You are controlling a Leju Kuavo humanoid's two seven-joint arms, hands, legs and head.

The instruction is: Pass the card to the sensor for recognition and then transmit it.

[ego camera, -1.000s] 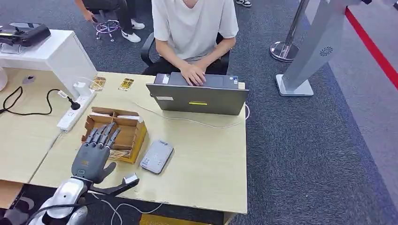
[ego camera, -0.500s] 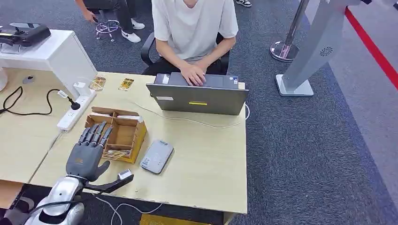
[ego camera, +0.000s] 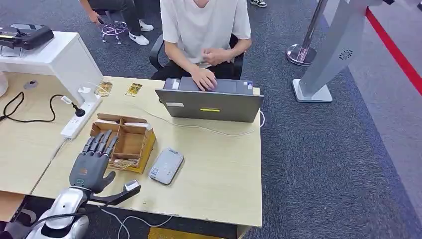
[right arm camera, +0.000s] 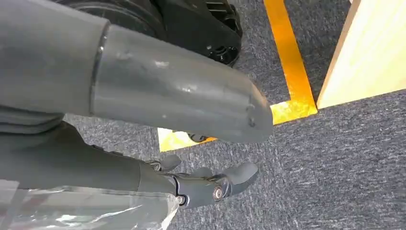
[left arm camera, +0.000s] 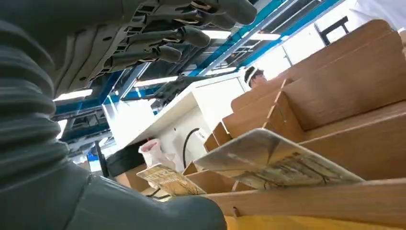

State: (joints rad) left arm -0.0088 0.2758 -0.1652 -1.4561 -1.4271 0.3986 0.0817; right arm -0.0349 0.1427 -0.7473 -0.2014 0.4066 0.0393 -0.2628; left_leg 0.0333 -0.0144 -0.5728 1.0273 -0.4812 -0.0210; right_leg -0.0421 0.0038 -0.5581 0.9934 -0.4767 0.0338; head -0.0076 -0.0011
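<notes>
Left hand: the left hand (ego camera: 92,164) is hanging with fingers spread, holding nothing, after sliding left toward 9 o'clock.
Card: the card (left arm camera: 273,160) is lying in the wooden box (ego camera: 133,142) (not picked yet).
Sensor: the sensor (ego camera: 166,166) is sitting at the box's 3 o'clock.
Right hand: the right hand (right arm camera: 210,184) is hanging by the floor, fingers loosely apart.
Meaning: the grab is probably starting.

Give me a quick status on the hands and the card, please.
Left hand open, fingers over the box. Right hand hanging by the floor, empty. Cards in the box, none picked. Sensor unobstructed.
</notes>
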